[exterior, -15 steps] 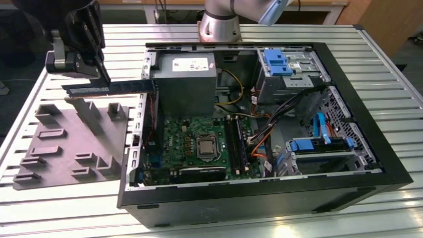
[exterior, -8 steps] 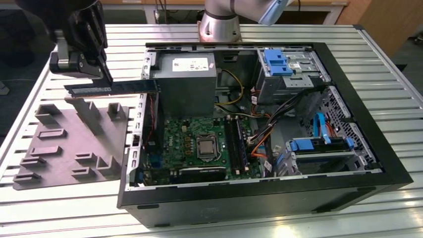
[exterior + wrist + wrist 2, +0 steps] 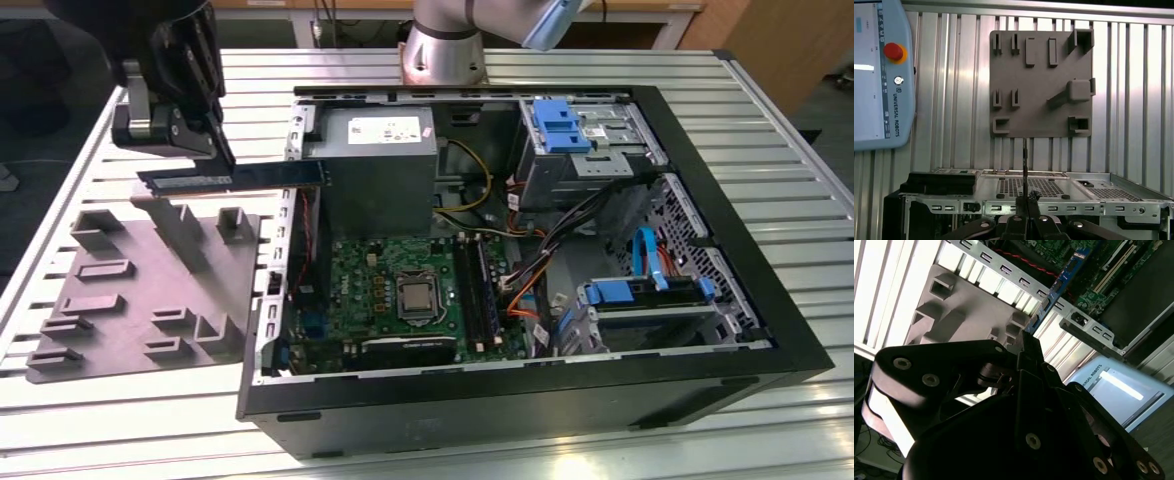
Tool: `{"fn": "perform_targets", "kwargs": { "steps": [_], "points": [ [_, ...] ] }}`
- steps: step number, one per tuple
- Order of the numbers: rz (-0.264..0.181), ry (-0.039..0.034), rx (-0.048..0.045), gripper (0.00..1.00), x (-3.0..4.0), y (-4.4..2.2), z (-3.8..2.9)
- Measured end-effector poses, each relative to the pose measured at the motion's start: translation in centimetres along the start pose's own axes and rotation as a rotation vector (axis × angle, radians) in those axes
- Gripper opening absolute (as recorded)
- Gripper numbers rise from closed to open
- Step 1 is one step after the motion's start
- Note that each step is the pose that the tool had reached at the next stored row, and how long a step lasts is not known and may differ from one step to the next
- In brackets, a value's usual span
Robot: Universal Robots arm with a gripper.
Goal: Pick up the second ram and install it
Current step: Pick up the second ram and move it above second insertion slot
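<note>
Clamping thin dark-blue circuit-board RAM stick (image 3: 267, 176) in jaws, long axis horiz., free end overhanging open black PC case (image 3: 534, 410) rim; lying crosswise to black mobo slots (image 3: 470, 285), well apart.

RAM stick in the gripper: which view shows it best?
Exterior view: the RAM stick shows full length, held level in the gripper. Second wrist view foreshortens it; first wrist view catches it edge-on.

Looks like a robotics lab: slotted aluminium bench (image 3: 120, 430), opened desktop computer case (image 3: 534, 410), grey parts fixture (image 3: 127, 300), teach pendant (image 3: 879, 75), robot arm base (image 3: 445, 50).
</note>
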State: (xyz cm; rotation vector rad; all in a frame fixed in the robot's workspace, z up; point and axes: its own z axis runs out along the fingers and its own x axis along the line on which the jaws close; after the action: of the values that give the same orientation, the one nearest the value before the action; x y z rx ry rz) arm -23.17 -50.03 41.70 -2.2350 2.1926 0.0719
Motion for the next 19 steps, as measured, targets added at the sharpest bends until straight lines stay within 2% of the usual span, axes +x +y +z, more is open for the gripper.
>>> {"fn": "perform_targets", "kwargs": {
  "steps": [19],
  "points": [
    [0.0,0.0001,-0.0001,0.11,0.04,-1.92,-0.06]
  ]
}}
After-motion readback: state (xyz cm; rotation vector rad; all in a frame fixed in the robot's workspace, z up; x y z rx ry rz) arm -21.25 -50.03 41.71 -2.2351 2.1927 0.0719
